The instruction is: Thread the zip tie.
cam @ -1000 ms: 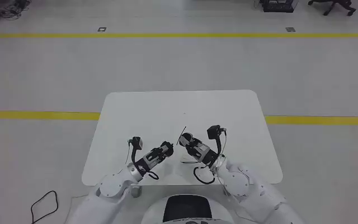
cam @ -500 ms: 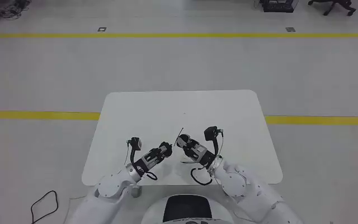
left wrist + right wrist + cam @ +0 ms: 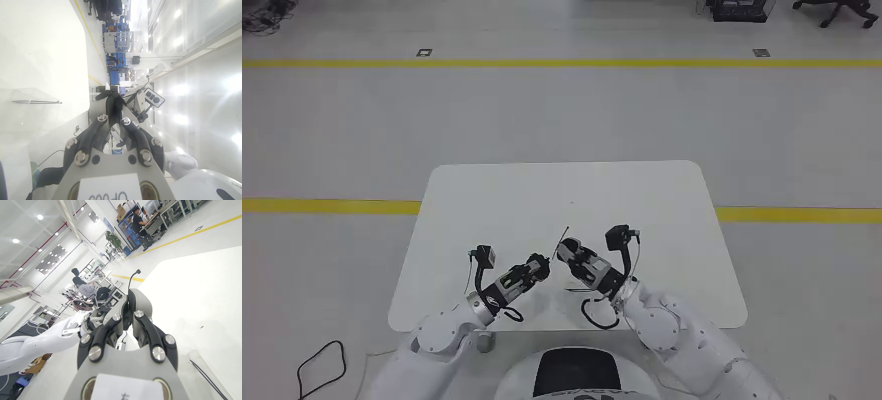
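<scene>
**Inspector A:** How are the 2 arms sitting over the table (image 3: pixel 642 195)?

**Inspector B:** Both are hanging over its near half. The forearms are angling inward, so the grippers are pointing at each other close to the middle. The left gripper (image 3: pixel 538 263) is lying just beside the right gripper (image 3: pixel 566 251), with the tips nearly meeting. The right one is sitting slightly farther from the robot.

**Inspector A:** What are the jaws doing on the right side?

**Inspector B:** In the right wrist view the right gripper (image 3: pixel 129 306) is pinching narrow on the zip tie (image 3: pixel 138 271). The black strap is coming out from between the pads and curving over, and its head end is standing free in the air. From above, the zip tie (image 3: pixel 565 239) is showing as a thin dark line slanting from the fingertips toward the table's far side.

**Inspector A:** And the left side?

**Inspector B:** In the left wrist view the left gripper (image 3: pixel 113 107) is showing its jaws drawn together, with the dark pads meeting. I cannot tell whether anything is lying between them.

**Inspector A:** Is anything else lying on the surface?

**Inspector B:** 1 clear container (image 3: pixel 37 92) is resting near the front edge, close to the right arm. It is holding spare ties (image 3: pixel 37 102), which are black and lying flat.
</scene>
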Controlling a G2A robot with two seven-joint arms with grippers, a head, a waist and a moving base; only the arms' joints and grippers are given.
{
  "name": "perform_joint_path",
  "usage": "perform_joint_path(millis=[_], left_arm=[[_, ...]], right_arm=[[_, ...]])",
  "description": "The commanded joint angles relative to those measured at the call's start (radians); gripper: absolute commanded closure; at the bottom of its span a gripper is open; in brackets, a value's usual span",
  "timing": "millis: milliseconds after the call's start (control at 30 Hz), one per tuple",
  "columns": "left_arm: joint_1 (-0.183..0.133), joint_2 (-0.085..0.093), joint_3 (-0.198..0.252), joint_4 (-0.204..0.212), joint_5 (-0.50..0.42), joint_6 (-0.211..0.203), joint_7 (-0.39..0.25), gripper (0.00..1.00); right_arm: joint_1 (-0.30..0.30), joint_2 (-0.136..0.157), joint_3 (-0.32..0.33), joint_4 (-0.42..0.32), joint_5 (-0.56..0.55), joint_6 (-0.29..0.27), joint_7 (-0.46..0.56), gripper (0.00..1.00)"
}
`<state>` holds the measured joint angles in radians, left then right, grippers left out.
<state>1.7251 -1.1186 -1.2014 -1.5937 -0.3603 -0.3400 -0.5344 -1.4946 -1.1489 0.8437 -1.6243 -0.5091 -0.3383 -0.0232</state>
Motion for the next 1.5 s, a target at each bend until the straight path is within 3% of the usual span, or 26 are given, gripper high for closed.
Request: perform_joint_path(millis=[0,1100,1467], left_arm=[[0.000,0.000,0.000,0.000,0.000,0.000,0.000,1.00],[0.000,0.000,0.000,0.000,0.000,0.000,0.000,1.00],[0.000,0.000,0.000,0.000,0.000,0.000,0.000,1.00]], right_arm=[[0.003,-0.002,-0.001,0.004,-0.001,-0.002,0.000,1.00],[0.022,-0.035,0.003,0.047,-0.005,-0.002,0.028,1.00],[-0.002,-0.036,0.025,0.021,-0.032,-0.002,0.015,1.00]])
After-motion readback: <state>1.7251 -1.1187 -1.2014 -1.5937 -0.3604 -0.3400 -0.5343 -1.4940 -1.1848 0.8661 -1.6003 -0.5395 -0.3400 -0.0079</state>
